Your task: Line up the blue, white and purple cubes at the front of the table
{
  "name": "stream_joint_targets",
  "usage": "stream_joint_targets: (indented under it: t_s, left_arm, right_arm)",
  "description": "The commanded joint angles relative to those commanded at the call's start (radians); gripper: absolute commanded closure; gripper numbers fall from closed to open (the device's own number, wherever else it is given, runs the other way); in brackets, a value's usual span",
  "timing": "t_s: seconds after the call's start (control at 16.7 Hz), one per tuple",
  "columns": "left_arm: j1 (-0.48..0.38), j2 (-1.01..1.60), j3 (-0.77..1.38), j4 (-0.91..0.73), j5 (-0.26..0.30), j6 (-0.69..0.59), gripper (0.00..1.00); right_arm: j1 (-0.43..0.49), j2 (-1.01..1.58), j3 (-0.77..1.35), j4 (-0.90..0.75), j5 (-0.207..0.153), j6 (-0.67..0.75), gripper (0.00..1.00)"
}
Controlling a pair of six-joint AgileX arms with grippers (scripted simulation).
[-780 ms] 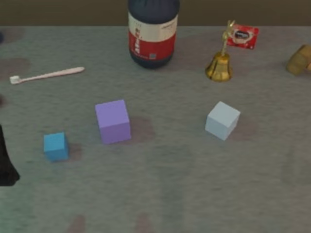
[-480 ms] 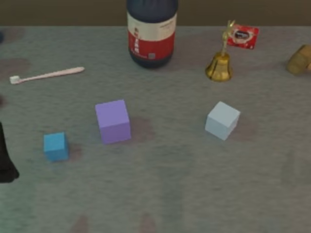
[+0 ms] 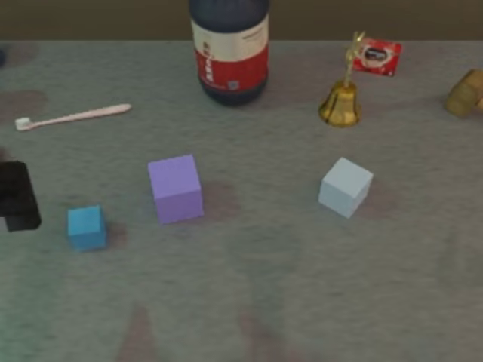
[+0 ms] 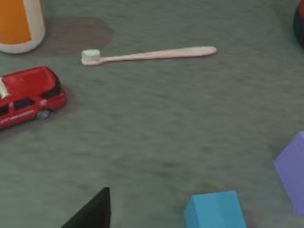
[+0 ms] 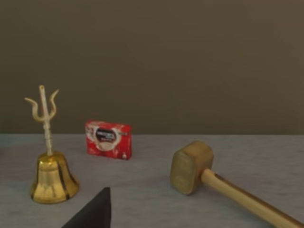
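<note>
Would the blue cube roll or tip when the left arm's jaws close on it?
Probably not: the blue cube rests flat on the table, so rolling seems unlikely. Its plain flat sides look easy to pinch, though smallness could let it skid.

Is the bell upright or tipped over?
Upright. The gold bell stands on its mouth on the table, handle pointing straight up in the right wrist view, near the red packet.

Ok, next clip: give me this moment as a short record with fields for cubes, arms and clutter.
blue cube: top view's left, loose on the table
purple cube: right of the blue one, apart
white cube: farther right, alone
left gripper: left edge, beside the blue cube, holding nothing
right arm: out of the top view
clutter: bottle, toothbrush, bell, red packet, toy car, mallet
</note>
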Motion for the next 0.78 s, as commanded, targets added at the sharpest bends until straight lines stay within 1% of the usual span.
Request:
stream_joint_targets:
  t_s: [0.36,0.6,0.78]
  left_arm:
    - [-0.053,0.654,0.396,-0.317,-0.006,-0.105,0.0]
    - [-0.082,0.974,0.626,-0.483,-0.006,-0.167,0.0]
    - [-0.098,1.152,0.757,-0.567,-0.004,-0.202,0.0]
  right_arm:
    - [0.0,0.0,0.0,0.0,0.0,0.0,0.0]
    - [0.0,0.0,0.0,0.0,0.0,0.0,0.0]
    - [0.0,0.0,0.0,0.0,0.0,0.0,0.0]
